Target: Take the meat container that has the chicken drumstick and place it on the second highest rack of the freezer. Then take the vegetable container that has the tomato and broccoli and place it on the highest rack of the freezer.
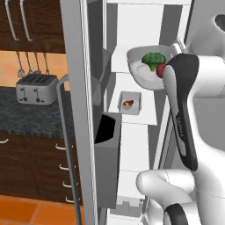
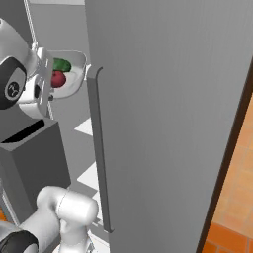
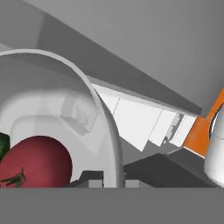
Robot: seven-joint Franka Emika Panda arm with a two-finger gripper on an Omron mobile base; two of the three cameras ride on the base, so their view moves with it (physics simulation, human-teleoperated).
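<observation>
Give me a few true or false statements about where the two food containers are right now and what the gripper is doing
1. The gripper is closed on the rim of the vegetable container. True.
2. The vegetable container holds only the broccoli. False: the tomato lies in it too.
3. The meat container with the chicken drumstick sits on a freezer rack below the vegetable container. True.
4. The freezer door is shut. False: it stands open, with the white racks visible inside.
5. A toaster stands inside the freezer. False: it is on the dark counter to the left.
</observation>
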